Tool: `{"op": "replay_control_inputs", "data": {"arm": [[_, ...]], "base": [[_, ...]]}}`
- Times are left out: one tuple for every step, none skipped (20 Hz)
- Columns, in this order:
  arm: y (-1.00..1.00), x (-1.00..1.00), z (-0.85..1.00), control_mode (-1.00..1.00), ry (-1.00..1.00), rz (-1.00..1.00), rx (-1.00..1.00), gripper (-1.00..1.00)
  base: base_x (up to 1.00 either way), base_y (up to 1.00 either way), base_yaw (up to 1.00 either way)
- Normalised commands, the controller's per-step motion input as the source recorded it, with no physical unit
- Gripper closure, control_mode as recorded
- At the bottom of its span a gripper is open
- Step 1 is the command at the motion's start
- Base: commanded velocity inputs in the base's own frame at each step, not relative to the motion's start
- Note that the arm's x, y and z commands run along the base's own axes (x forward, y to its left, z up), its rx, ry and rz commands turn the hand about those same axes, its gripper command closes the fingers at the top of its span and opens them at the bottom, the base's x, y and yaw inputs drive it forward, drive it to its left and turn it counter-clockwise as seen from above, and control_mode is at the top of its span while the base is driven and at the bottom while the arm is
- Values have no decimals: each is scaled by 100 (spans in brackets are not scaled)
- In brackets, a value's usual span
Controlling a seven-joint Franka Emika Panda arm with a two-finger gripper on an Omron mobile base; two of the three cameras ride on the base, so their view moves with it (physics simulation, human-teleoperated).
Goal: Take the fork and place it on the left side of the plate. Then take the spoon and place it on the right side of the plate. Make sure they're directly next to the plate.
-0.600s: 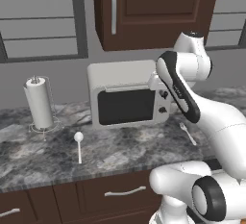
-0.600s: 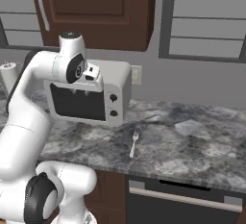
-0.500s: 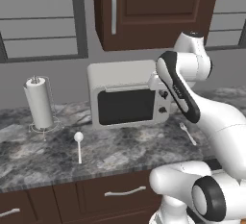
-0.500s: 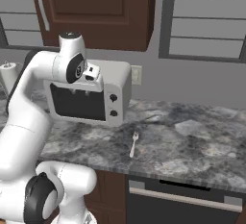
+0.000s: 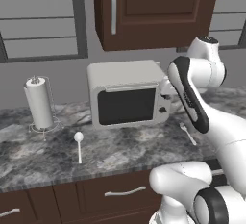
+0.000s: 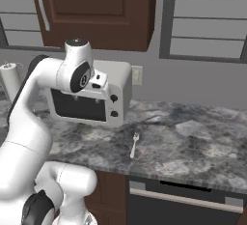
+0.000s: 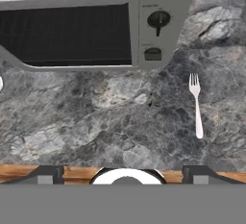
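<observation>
- Presently, the fork [image 7: 195,104] is found lying flat on the grey marbled counter [image 7: 110,122], to the right of the microwave [image 5: 127,98] and a little nearer the front edge — tines toward the wall, handle toward the robot.
- The same fork [image 6: 134,144] is seen in the right base view just beyond the microwave's control panel, and in the left base view [image 5: 188,132] just left of the white arm.
- The spoon [image 5: 78,144] is recorded well apart from the fork, on the left part of the counter, between the paper towel roll [image 5: 39,102] and the microwave, its round bowl toward the wall.
- The plate cannot be located in any of the three views; its position is left unreported.
- The gripper is held high in front of the microwave; in the hand view its finger tips [image 7: 45,174] appear set far apart at the bottom, so the jaws are judged to be wide, with nothing between them.
- The step in hand is judged to be the approach to the fork; nothing has yet been picked up.
- It is recommended that the hand be carried to the right until the fork's handle is centred between the tips.
- The jaws should be turned across the thin handle, not along it — a grasp near mid-handle is advised.
- A straight descent is advised, since the fork lies flat and may be pushed aside by a slanted one.
- Clearance from the microwave's right corner should be kept.
</observation>
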Motion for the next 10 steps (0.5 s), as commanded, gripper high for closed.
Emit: {"op": "replay_control_inputs", "data": {"arm": [[-44, -11, -24, -100, 0, -3, 0, -100], [-42, -6, -25, -100, 0, -3, 0, -100], [-48, -8, -18, -100, -4, -1, 0, -100], [-55, -5, -20, -100, -5, 0, 4, -100], [-44, 0, -25, -100, 0, 0, 0, -100], [-44, 0, -28, -100, 0, 0, 0, -100], [-40, 0, -33, -100, 0, 0, 0, -100], [-36, 1, -34, -100, 0, 0, 0, -100], [-31, 6, -36, -100, 0, 0, -1, -100], [-29, 12, -38, -100, 0, 0, -3, -100]], "base": [[0, 0, 0], [0, 0, 0], [0, 0, 0], [0, 0, 0], [0, 0, 0], [0, 0, 0], [0, 0, 0], [0, 0, 0], [0, 0, 0], [0, 0, 0]]}}
